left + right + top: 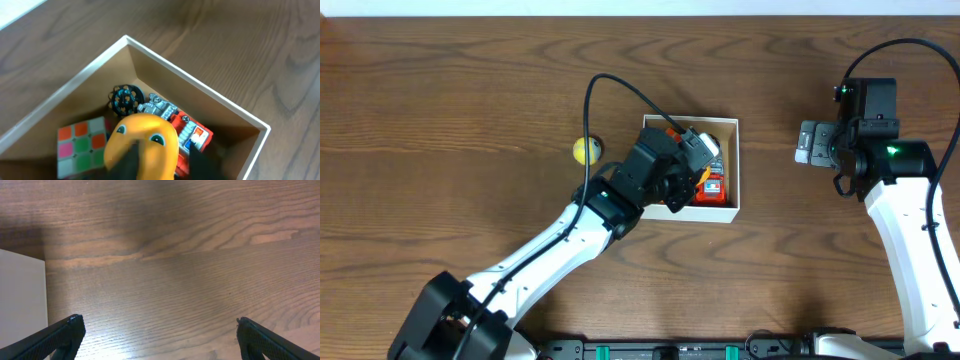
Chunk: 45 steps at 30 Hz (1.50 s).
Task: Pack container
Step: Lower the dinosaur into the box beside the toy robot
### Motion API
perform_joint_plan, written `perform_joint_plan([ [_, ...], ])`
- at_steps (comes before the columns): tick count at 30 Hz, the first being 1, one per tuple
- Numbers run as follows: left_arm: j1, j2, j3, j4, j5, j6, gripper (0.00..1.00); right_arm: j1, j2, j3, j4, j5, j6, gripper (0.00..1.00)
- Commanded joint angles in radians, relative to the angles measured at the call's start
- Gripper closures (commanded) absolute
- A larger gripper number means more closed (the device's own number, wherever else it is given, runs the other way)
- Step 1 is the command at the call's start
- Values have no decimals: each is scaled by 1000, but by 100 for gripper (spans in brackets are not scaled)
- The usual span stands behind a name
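Left gripper point(161, 167) opening above yellow toy point(145, 137) in the container point(196, 83), mid-table | wrist view: cube point(80, 147) at 8 o'clock, red toy vehicle point(192, 136) at 4 | the 12 o'clock corner is taken up by the black wheel | right gripper point(160, 339) spread wide, at container's 3 o'clock.

Lab: robot arms point(570, 225), wooden table point(440, 120)

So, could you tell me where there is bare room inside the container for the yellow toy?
Little bare floor shows in the far corner of the container, around the black wheel. Nearer it is crowded: cube, wheel and red truck lie packed around the yellow toy below the left gripper.
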Motion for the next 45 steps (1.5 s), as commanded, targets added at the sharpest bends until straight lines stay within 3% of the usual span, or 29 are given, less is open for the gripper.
perform_joint_plan([
  [1, -2, 11, 1, 8, -21, -10, 52, -8, -2, 11, 0, 6, 18, 1],
  [8, -1, 35, 1, 12, -50, -6, 43, -8, -2, 11, 0, 6, 18, 1],
  [23, -1, 111, 1, 50, -108, 2, 41, -8, -2, 11, 0, 6, 18, 1],
  [26, 2, 111, 1, 47, -126, 2, 43, -8, -2, 11, 0, 6, 18, 1],
  [31, 3, 111, 1, 26, -126, 2, 62, -8, -2, 11, 0, 6, 18, 1],
  [45, 3, 111, 1, -82, -208, 47, 63, -8, -2, 11, 0, 6, 18, 1],
])
